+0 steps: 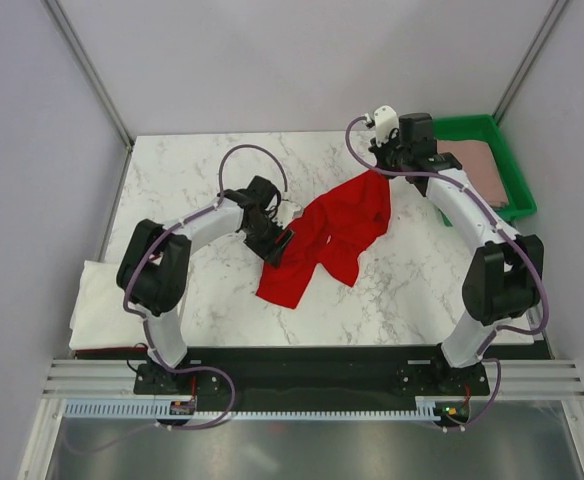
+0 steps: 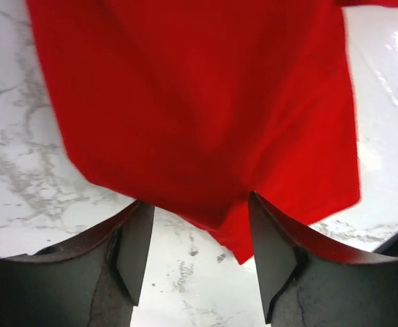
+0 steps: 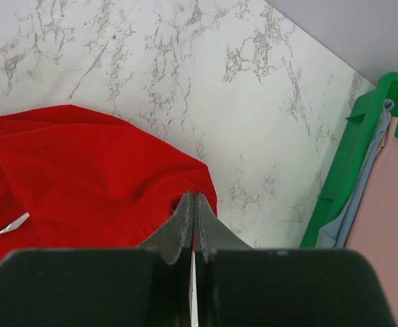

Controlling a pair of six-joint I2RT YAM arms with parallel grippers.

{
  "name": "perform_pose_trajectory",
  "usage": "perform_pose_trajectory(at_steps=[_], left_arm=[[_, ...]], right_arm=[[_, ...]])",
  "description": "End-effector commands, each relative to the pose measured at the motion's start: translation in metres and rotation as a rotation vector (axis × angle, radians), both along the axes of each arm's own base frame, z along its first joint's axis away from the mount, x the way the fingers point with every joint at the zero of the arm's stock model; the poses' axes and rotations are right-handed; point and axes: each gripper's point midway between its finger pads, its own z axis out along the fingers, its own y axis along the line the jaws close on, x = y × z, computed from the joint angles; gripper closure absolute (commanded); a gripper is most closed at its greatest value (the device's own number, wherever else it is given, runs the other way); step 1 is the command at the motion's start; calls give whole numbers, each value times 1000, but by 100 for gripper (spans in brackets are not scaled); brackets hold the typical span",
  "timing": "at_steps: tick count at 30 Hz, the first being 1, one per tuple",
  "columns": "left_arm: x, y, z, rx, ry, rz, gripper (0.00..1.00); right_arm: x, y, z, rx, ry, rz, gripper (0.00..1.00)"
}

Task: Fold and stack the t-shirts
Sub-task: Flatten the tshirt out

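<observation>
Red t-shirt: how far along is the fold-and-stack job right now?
Done: a white t-shirt lies folded at the left edge of the table. In hand: the red t-shirt is crumpled mid-table, unfolded; the right gripper is shut on its edge, the left gripper open at its other end. Left: folding it, plus the pink t-shirt in the green tray.

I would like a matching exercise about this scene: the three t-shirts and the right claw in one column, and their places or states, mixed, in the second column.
1. red t-shirt
2. white t-shirt
3. dusty-pink t-shirt
4. right claw

A. in the green tray
B. shut on red cloth
C. crumpled in the middle of the table
D. at the table's near left corner

Pairs: 1-C, 2-D, 3-A, 4-B
</observation>
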Motion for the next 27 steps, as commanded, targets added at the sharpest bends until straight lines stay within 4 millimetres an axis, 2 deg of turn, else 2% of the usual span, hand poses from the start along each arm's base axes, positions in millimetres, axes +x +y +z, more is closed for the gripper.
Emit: perform_pose_trajectory(at_steps=[1,3,5,6,7,9,10,12,13,14,15,16,17,18,20,21,22,23,24,25,27], left_arm=[[27,5,5,63,-67,60,37],[37,9,5,97,-92,80,40],[41,10,2,110,-98,78,54],[44,8,5,105,-108,76,62],[45,8,6,103,-110,73,82],[49,7,15,96,-135,73,98],[50,8,20,100,-149,63,98],[50,15,45,97,-209,59,98],[49,19,55,95,-237,41,98],[47,23,65,93,-263,33,98],[41,30,87,82,-313,32,98],[38,36,96,87,-348,7,98],[33,40,105,87,-371,-8,98],[23,49,124,82,-411,-30,98],[12,59,139,82,-442,-43,98],[1,68,152,80,-459,-59,98],[-4,72,161,74,-472,-64,98],[-7,77,173,60,-490,-62,98],[-18,84,189,55,-534,-88,98],[-22,86,197,55,-567,-112,98],[-27,93,210,75,-661,-203,98]], right_arm=[[-12,1,35,33,-70,19,100],[-16,2,33,35,-64,22,100],[-18,1,31,38,-60,19,100],[-19,2,32,43,-63,22,100],[-19,2,32,47,-63,22,100],[-20,2,33,52,-63,23,100],[-22,2,40,57,-77,23,100],[-28,3,53,66,-100,32,100],[-38,4,68,76,-124,53,100],[-44,4,75,82,-132,62,100],[-53,4,79,84,-126,72,100],[-68,6,97,101,-157,105,100],[-78,6,103,102,-159,125,100],[-95,3,117,101,-178,136,100],[-117,2,122,116,-162,146,100],[-127,2,127,130,-157,149,100],[-141,3,145,148,-181,171,100],[-157,3,140,149,-125,184,100],[-167,2,148,160,-124,189,100],[-175,2,159,166,-132,200,100],[-188,0,160,168,-112,206,100]])
